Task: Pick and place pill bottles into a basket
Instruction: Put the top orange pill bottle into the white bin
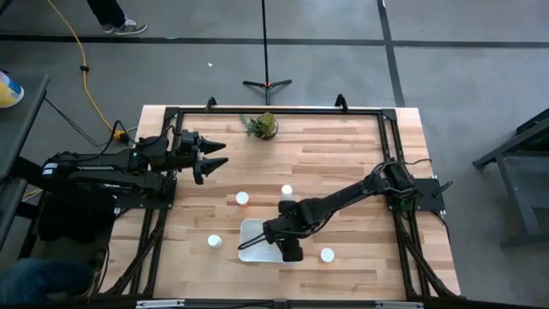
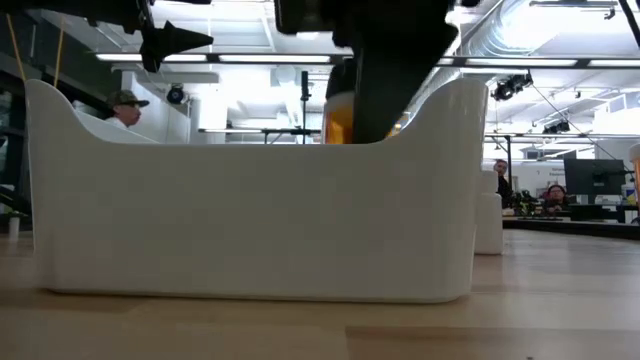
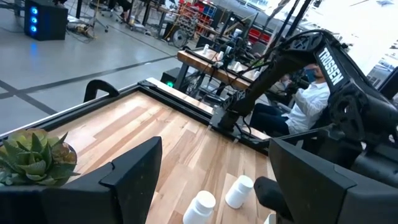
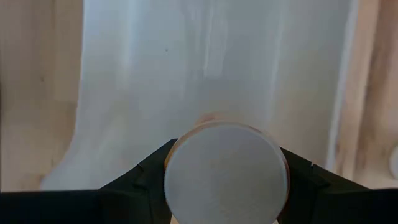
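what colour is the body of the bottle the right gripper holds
Orange-amber, seen best in the low view: pill bottle.

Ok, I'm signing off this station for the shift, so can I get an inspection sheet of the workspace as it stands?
Surface: light wooden plank table.
Job's things: shallow white rectangular basket; four white-capped pill bottles loose on the table, one at.
Clutter: small green potted plant.
Grippers: right hand holds an amber pill bottle above the basket; left hand open, idle.
Cables: yellow cord on floor.
Surroundings: people at desks.
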You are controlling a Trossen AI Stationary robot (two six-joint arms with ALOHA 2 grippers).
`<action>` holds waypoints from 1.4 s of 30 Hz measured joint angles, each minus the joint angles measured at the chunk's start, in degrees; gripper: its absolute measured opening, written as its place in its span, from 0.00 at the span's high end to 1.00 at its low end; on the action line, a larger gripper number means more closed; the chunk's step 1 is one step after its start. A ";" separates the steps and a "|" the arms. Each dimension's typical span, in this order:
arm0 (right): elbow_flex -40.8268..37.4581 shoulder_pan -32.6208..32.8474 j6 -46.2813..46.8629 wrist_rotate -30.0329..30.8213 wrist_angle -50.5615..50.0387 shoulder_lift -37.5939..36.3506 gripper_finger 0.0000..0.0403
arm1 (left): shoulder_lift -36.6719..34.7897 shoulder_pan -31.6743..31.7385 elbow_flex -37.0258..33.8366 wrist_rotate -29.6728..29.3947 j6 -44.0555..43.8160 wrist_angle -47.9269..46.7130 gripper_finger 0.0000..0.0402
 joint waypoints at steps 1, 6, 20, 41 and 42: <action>0.00 0.07 0.00 0.00 0.01 0.28 0.51 | 0.00 0.00 0.00 0.00 0.00 -0.11 0.18; -0.02 0.14 -0.37 0.50 0.04 1.09 0.51 | 0.00 0.01 0.00 0.00 0.00 -0.12 0.18; -0.04 0.08 -2.85 3.01 -0.32 1.29 0.51 | 0.00 0.00 0.00 0.00 0.00 -0.11 0.18; -0.04 0.08 -3.04 0.98 -0.48 1.22 0.41 | 0.00 0.01 0.00 0.71 0.00 -0.11 0.18; -0.04 0.08 -3.04 0.98 -0.49 1.22 0.41 | 0.00 0.01 0.00 0.74 0.00 -0.11 0.18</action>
